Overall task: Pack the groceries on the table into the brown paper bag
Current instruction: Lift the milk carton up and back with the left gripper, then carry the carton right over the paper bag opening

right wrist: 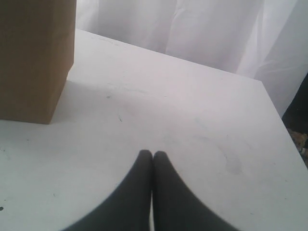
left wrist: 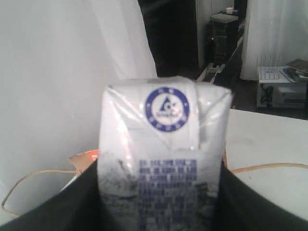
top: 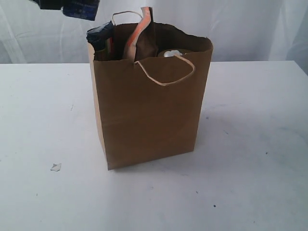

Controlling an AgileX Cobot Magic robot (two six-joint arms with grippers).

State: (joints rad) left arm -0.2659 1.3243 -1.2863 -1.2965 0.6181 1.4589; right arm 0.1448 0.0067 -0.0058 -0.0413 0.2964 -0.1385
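Left wrist view: left gripper [left wrist: 160, 192] clamps the small blue-white carton [left wrist: 163, 139], best centred over the brown paper bag [top: 149, 115] before release; right gripper [right wrist: 153, 156] closed, empty.

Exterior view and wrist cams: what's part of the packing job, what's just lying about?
Job: brown paper bag; small blue-white carton in the left hand; orange-edged packet and round lid at the bag mouth; table.
Lying about: pale scrap on the table; white curtain; background furniture.
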